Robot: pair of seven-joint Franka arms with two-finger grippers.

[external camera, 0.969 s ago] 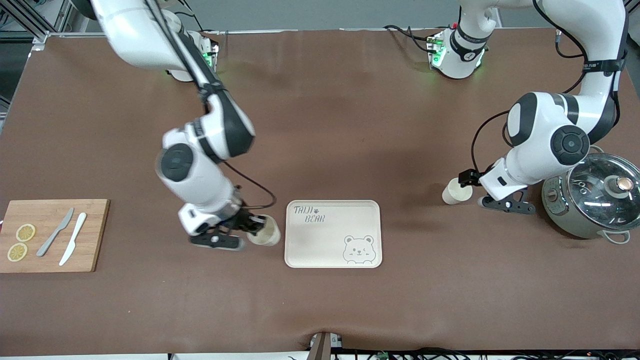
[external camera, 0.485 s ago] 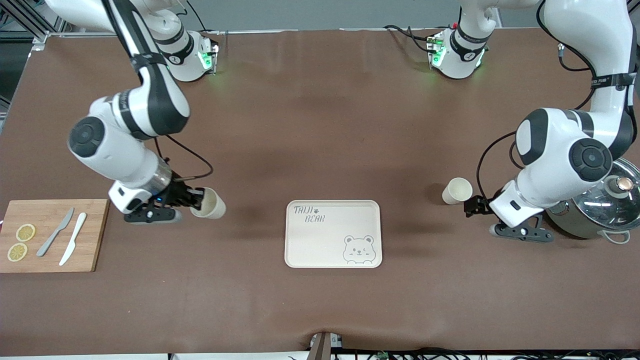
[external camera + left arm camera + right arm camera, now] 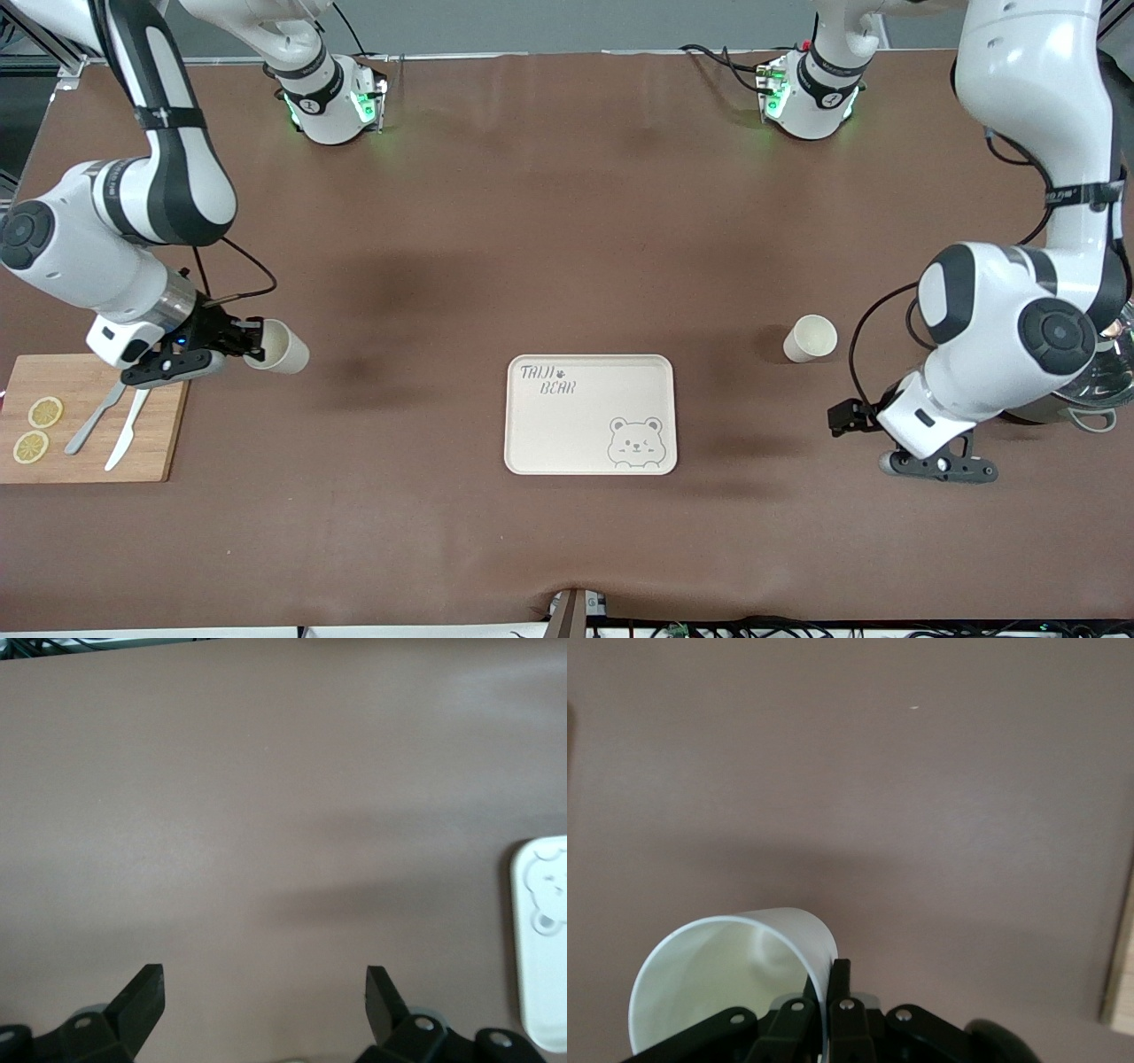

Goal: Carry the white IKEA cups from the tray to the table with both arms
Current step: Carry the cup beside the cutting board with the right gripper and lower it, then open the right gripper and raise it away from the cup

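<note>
One white cup stands upright on the brown table, toward the left arm's end, apart from the bear-printed tray. My left gripper is open and empty, high over bare table; in the left wrist view its fingertips stand wide apart around nothing. My right gripper is shut on the rim wall of the second white cup, roughly upright and high over the table beside the cutting board. In the right wrist view the cup fills the jaws.
A wooden cutting board with two knives and lemon slices lies at the right arm's end; its edge shows in the right wrist view. A grey-green pot is mostly hidden by the left arm. The tray's corner shows in the left wrist view.
My right gripper has carried its cup from beside the tray toward the cutting board. My left gripper has drawn away from the standing cup, which has stayed in place.
</note>
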